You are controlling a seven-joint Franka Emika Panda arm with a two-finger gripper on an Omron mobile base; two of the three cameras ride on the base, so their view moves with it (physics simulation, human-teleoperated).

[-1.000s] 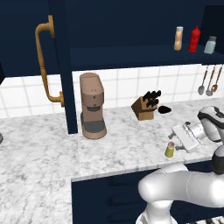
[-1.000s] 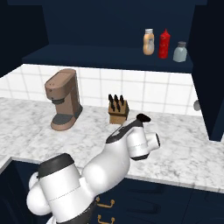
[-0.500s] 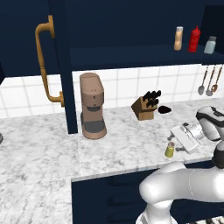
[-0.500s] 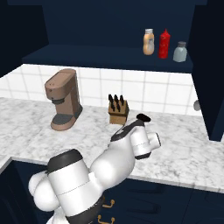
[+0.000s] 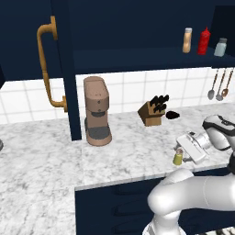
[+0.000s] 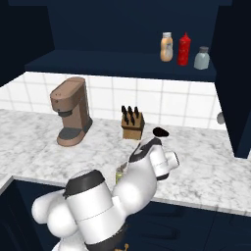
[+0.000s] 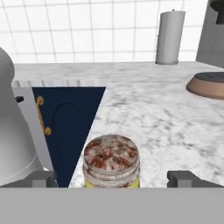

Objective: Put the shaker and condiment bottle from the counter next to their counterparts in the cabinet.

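- My gripper [image 7: 112,178] is spread wide, nothing held; one fingertip [image 7: 43,178] at 8 o'clock of the hand view, the other at 4 o'clock.
- The shaker [image 7: 112,162] stands upright between my fingertips, gaps on both sides, no contact that I can see; its speckled metal top faces my camera, yellow-green body just visible below.
- Left base view: shaker [image 5: 178,157] stands on the counter [image 5: 124,151] near its front edge, at 4 o'clock of the knife block [image 5: 151,111], my hand just beside it at 3 o'clock.
- Right base view: shaker [image 6: 119,172] mostly hidden behind my arm.
- The condiment bottle [image 5: 187,40] stands upright on the cabinet [image 5: 137,57] shelf, red squeeze bottle [image 5: 204,41] just beside it at 3 o'clock, then pale grey-blue shaker [image 5: 220,47] further at 3 o'clock.
- Cabinet door [image 5: 64,69] stands open, orange-brass handle [image 5: 46,64] on it.
- Brown coffee machine [image 5: 96,111] on counter, well apart from shaker at 10 o'clock.
- Hand view: grey cylinder [image 7: 170,37] by the tiled wall at 1 o'clock.
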